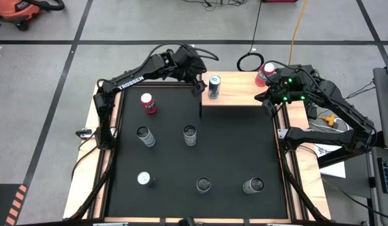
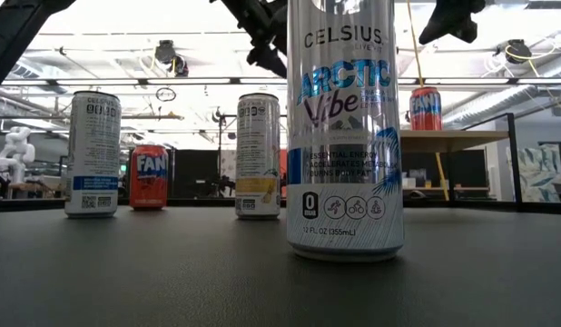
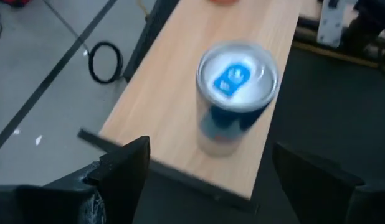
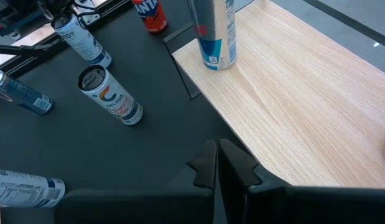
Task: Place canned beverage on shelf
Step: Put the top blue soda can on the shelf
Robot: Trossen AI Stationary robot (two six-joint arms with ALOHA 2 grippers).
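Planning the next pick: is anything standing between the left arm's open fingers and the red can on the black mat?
Nothing visible. The left gripper hangs open beside the silver-blue can on the shelf; the red can stands apart on bare mat, the other cans farther off.

Tall Celsius can (image 2: 345, 127) up front, red can (image 2: 426, 108) on shelf (image 2: 453, 139) behind.

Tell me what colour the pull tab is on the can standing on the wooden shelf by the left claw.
Blue, on a silver lid; the can shows it best in the left wrist view.
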